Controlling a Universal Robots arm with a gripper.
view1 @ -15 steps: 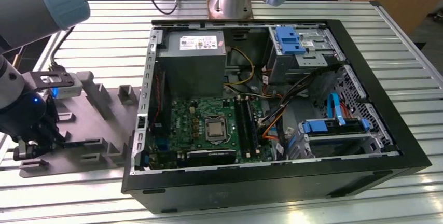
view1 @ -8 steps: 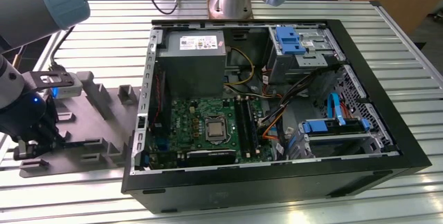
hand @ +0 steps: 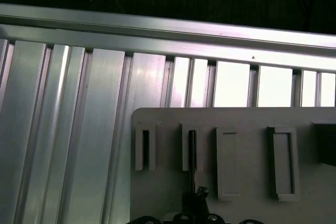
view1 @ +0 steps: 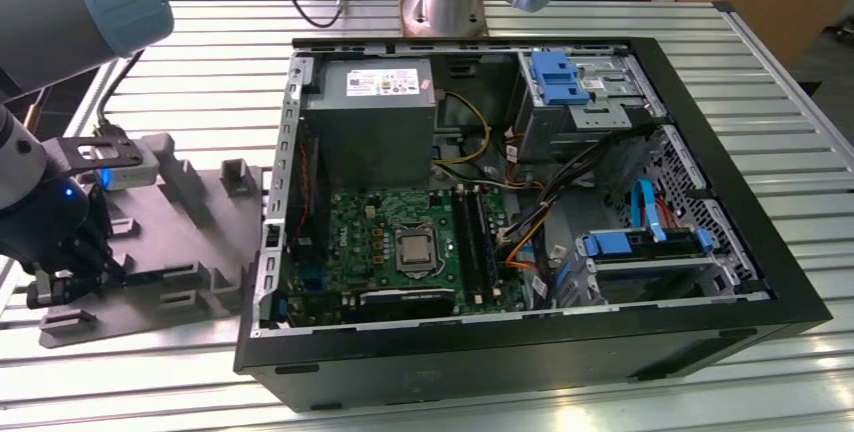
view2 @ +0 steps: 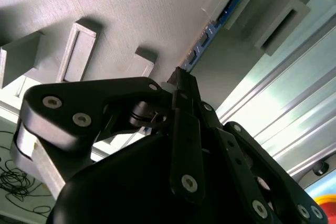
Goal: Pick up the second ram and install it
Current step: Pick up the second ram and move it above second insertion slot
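Your arm bends low over the grey tray (view1: 174,242) at the exterior view's lower left, with the gripper (view2: 181,81) pointing down. Its fingers are pressed together on one end of the second ram (view2: 212,27). This is a thin dark stick with a bluish edge, standing on edge in the tray's slotted blocks.

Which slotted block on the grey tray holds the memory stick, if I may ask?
The block in line with the gripper: a dark memory stick fills its slot; the others' look empty.
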